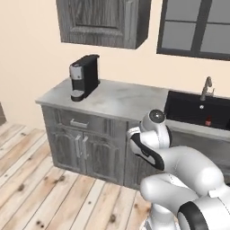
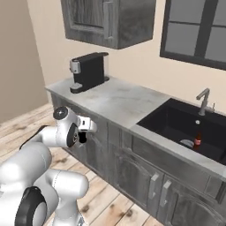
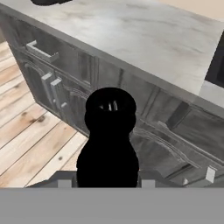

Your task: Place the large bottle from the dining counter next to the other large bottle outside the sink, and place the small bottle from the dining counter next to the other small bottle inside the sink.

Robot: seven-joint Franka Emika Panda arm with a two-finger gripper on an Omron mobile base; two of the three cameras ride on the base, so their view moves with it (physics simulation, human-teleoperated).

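Note:
My gripper (image 3: pixel 107 183) is shut on a black bottle (image 3: pixel 109 140) that stands upright between the fingers and hides their tips. Whether it is the large or the small bottle I cannot tell. In the right base view the gripper (image 2: pixel 84 132) holds the dark bottle (image 2: pixel 82 137) in front of the cabinet, below the counter's edge and left of the sink. A small bottle (image 2: pixel 197 140) with a red label stands upright inside the black sink (image 2: pixel 167 119), below the faucet. The left base view shows this small bottle (image 1: pixel 208 121) in the sink (image 1: pixel 188 108) too.
A grey marble counter (image 2: pixel 119 99) runs over grey cabinets with drawer and door handles (image 3: pixel 43 51). A black coffee machine (image 1: pixel 84 76) stands at its left end. A faucet (image 2: pixel 204 99) rises behind the sink. A wall cabinet (image 1: pixel 101 20) hangs above. Wooden floor lies left.

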